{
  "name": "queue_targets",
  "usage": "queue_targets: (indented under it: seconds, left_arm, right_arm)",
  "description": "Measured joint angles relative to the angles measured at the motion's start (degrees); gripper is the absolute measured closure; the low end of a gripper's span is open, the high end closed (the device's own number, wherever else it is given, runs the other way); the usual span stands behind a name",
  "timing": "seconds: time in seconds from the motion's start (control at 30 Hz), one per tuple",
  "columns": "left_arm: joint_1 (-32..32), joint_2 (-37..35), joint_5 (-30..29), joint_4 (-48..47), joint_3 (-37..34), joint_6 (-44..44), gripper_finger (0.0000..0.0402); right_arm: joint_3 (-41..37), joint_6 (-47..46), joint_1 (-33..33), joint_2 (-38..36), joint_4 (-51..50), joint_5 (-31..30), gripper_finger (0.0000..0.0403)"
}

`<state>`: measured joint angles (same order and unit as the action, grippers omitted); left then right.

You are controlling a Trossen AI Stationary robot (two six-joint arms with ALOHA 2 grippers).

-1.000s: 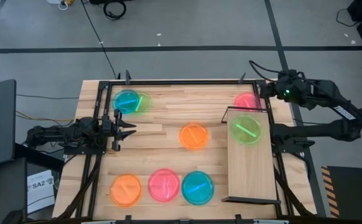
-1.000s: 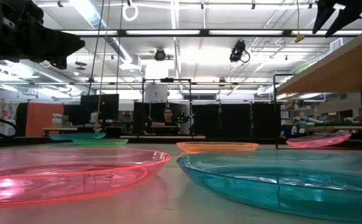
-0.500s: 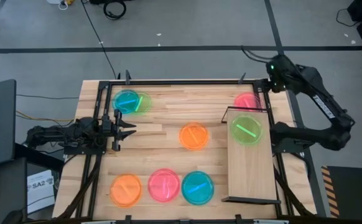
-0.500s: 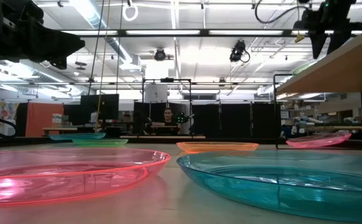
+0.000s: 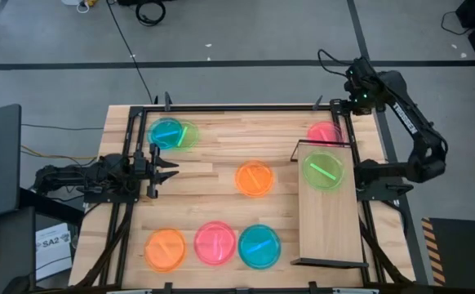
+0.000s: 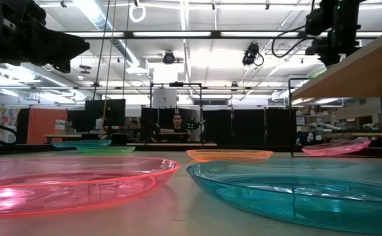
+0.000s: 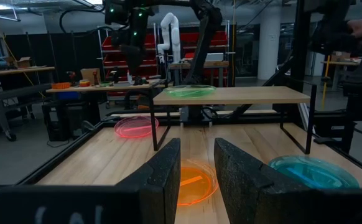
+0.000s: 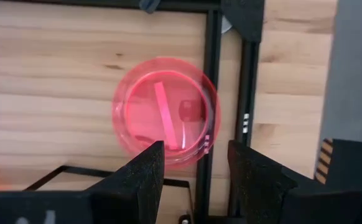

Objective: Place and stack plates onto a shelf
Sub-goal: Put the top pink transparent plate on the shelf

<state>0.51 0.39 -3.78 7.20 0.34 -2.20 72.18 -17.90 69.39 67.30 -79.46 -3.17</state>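
A pink plate [image 8: 165,112] lies flat on the table at the far right [image 5: 322,131], just past the shelf's far end. My right gripper [image 8: 193,155] hangs open above it [image 5: 354,95], pointing down and touching nothing. The shelf [image 5: 330,220] is a light-wood board on a black frame; a green plate [image 5: 324,170] rests on its far half. Other plates lie on the table: a blue one overlapping a green one [image 5: 172,134], an orange one [image 5: 255,179], and an orange, a pink and a blue one [image 5: 215,243] in a near row. My left gripper [image 5: 162,166] waits open at the left edge.
A black metal frame [image 5: 237,107] runs along the table's far and side edges, close to the pink plate. The shelf's black legs [image 7: 156,127] stand beside that plate. Bare wood lies between the orange plate and the shelf.
My right arm has swung round toward the table's far right corner. Its gripper has sunk a little and tipped from a slant to pointing nearly straight down over the pink plate. Its fingers have stayed open. No plate has moved.
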Motion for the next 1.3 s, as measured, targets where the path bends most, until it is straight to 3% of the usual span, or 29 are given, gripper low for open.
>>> queue_targets:
  seconds: [0.3, 0.6, 1.3]
  left_arm:
    - [0.0, 0.0, 0.0, 0.0, 0.0, 0.0, 0.0297]
    - [0.0, 0.0, 0.0, 0.0, 0.0, 0.0, 0.0297]
    - [0.0, 0.0, 0.0, 0.0, 0.0, 0.0, 0.0297]
  right_arm:
    - [-0.9, -0.3, 1.1, 1.0, 0.3, 1.7, 0.0220]
    - [-12.4, -2.0, 1.1, -2.4, 7.9, 5.4, 0.0220]
    - [-22.5, -3.3, 1.2, -2.2, 13.3, 2.7, 0.0220]
